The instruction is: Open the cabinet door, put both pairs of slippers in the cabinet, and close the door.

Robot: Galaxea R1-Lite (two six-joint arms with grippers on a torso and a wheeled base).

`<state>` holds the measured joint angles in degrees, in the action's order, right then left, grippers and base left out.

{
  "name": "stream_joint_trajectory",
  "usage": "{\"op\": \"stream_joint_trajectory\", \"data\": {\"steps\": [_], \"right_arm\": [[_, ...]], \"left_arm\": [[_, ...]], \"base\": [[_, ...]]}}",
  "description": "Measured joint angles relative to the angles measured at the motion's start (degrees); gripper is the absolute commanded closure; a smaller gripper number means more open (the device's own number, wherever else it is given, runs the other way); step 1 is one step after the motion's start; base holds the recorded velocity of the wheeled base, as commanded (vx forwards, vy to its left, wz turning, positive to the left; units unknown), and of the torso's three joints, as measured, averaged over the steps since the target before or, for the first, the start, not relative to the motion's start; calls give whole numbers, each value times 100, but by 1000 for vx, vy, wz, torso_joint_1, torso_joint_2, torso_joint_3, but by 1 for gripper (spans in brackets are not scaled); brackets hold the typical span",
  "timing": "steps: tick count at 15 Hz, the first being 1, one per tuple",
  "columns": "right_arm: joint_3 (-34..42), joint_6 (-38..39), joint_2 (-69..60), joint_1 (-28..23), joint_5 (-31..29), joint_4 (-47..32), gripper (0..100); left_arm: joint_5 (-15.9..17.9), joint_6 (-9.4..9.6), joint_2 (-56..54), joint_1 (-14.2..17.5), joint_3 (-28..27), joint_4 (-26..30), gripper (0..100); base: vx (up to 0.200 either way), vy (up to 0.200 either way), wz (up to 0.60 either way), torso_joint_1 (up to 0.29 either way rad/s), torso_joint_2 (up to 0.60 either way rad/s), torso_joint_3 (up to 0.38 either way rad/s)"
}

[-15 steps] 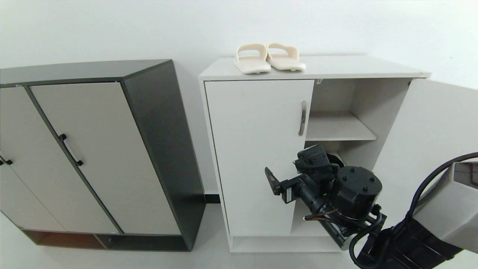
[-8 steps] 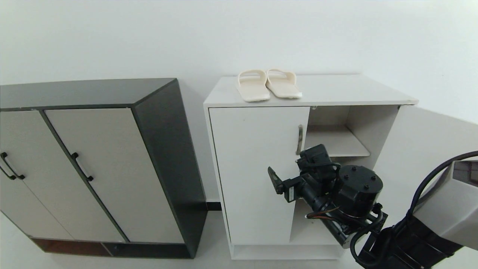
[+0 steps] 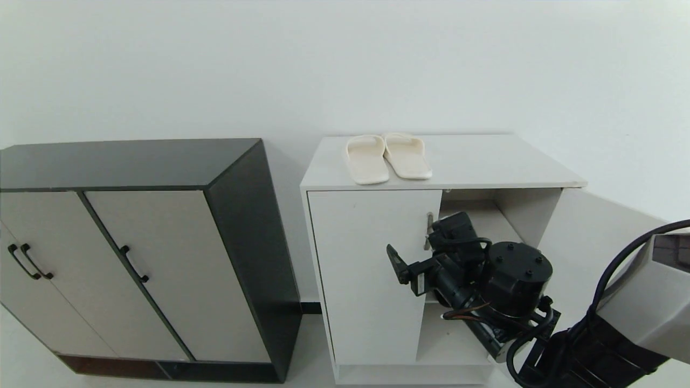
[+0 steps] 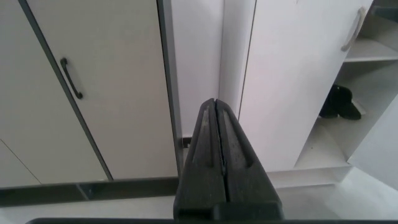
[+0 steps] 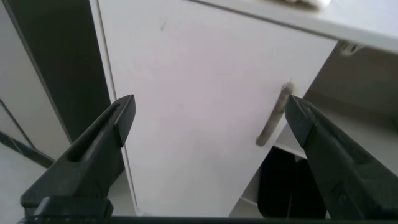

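Slippers, 1 pair, atop white cabinet

— What do you have behind the work area?
— Plain white wall, evenly lit. To your left, a black-framed cabinet: three beige doors shut, black bar handles, a dark open recess at its foot.
— And underfoot?
— Pale smooth floor; a dark skirting strip at the wall's base.

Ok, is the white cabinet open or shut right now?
Open on the right: the white cabinet shows its inner shelf there; its left door is shut.
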<state>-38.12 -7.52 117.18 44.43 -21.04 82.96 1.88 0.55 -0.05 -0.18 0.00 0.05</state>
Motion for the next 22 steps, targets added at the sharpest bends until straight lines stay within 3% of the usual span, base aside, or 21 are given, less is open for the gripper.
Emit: {"op": "stream_joint_trajectory", "data": {"steps": [5,7,10,11,14,16,18,20,22], "right_arm": [[72,-11,18,0,-4,118,0],[205,-224,35,-6,-15,583,0],[188,-323,-15,-43,-315,132,0],[66,-227,-94,-50,-358,-251,0],[-625,413,-489,-54,-413,-2384,0],[-1615,1133,-728,44,-545,-4144,0],[-2577,1696,-836,143,-827,-5337,0],[-3366,2010,-802,206,-1007,-6235,0],[-3845,2093,-709,219,-1075,-6489,0]], "left_arm": [[-2,21,0,0,0,-5,100],[-2,16,0,0,0,-2,100],[11,35,0,-2,0,0,100],[9,27,0,2,0,-2,100],[6,18,0,0,0,-2,100],[6,10,0,0,0,-2,100],[9,7,0,0,0,-2,100],[12,13,0,0,0,-2,100],[22,13,0,0,0,0,100]], "base": [[0,0,0,206,-504,-298],[0,0,0,80,-171,-100],[0,0,0,9,-22,-12],[0,0,0,0,0,0],[0,0,0,0,0,0],[0,0,0,0,0,0],[0,0,0,0,0,0],[0,0,0,0,0,0],[0,0,0,0,0,0]]}}
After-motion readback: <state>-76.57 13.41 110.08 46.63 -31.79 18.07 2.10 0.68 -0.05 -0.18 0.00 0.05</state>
